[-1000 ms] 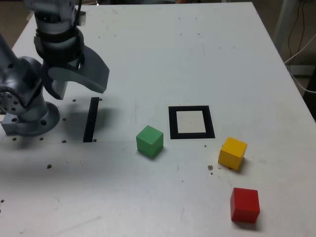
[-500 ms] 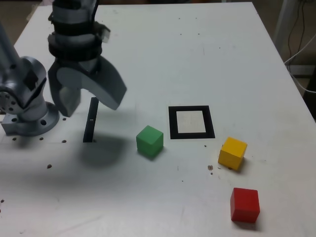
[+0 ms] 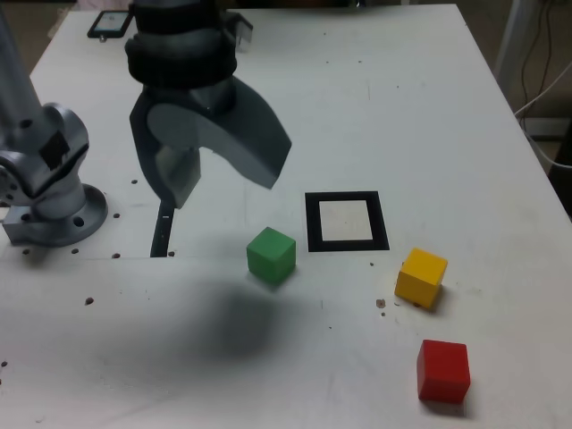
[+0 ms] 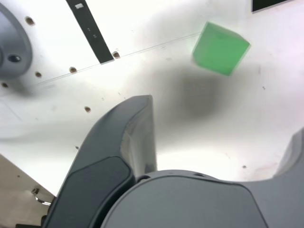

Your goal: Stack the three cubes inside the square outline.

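Note:
My gripper (image 3: pixel 225 189) hangs open and empty above the table, up and to the exterior view's left of the green cube (image 3: pixel 271 255). In the wrist view the green cube (image 4: pixel 220 48) lies beyond the spread fingers of the gripper (image 4: pixel 221 118), a little blurred. The square outline (image 3: pixel 346 221), a black frame with a white centre, lies just to the exterior view's right of the green cube, with nothing in it. The yellow cube (image 3: pixel 421 278) sits near the outline's lower right corner. Nearer the table's front edge stands the red cube (image 3: pixel 442 370). All three cubes stand apart.
A thin black strip (image 3: pixel 164 234) lies under the gripper, also in the wrist view as the strip (image 4: pixel 90 31). The arm's base (image 3: pixel 49 197) stands at the exterior view's left. A dark flat device (image 3: pixel 112 22) lies at the table's far edge. Cables (image 3: pixel 545 85) hang off the right.
The gripper has swung from over the arm's base toward the exterior view's right, closing on the green cube, and stays open. None of the cubes has moved.

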`<state>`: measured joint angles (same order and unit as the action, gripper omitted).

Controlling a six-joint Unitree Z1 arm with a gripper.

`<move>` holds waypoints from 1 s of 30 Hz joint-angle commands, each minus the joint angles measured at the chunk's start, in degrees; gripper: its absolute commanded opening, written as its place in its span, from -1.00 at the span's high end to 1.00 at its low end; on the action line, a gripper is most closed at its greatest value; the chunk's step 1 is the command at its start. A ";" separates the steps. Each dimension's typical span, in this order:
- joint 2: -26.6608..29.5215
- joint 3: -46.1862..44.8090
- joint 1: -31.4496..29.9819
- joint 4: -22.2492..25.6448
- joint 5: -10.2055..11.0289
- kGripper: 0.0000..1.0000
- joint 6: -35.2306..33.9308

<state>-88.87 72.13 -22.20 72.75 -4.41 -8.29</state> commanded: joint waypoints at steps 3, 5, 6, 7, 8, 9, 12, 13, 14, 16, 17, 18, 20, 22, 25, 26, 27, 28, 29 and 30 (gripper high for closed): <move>-4.42 7.65 -3.66 3.54 1.16 -0.96 -4.79; -7.88 11.92 -5.78 4.77 1.44 -0.96 -7.02; -9.40 13.61 -6.69 5.03 1.53 -0.96 -7.94; -10.83 15.15 -7.55 5.14 1.60 -0.96 -8.82; -12.15 16.55 -8.32 5.18 1.66 -0.96 -9.62; -13.37 17.83 -8.97 5.18 1.69 -0.96 -10.31; -16.44 20.78 -10.12 4.76 1.51 -0.96 -11.82; -17.35 21.63 -10.25 4.56 1.41 -0.96 -12.12; -18.24 22.49 -10.31 4.33 1.29 -0.96 -12.33; -20.00 24.24 -10.32 3.68 1.09 -0.96 -12.63; -20.82 25.08 -10.32 3.32 1.03 -0.96 -12.74; -21.58 25.81 -10.32 2.94 0.95 -0.96 -12.84; -22.99 26.92 -10.32 1.98 0.66 -0.96 -12.97; -24.62 27.50 -10.31 0.70 0.12 -0.96 -13.31; -27.31 28.79 -10.46 0.16 -0.30 -0.96 -14.18; -28.40 29.67 -10.61 0.54 -0.19 -0.95 -14.61; -29.55 30.76 -10.80 1.19 0.07 -0.95 -14.99; -30.71 32.07 -11.03 2.13 0.48 -0.95 -15.31; -31.83 33.52 -11.29 3.31 1.00 -0.94 -15.58; -32.87 35.02 -11.58 4.60 1.61 -0.94 -15.83</move>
<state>-120.68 105.83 -33.41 76.10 -3.33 -23.89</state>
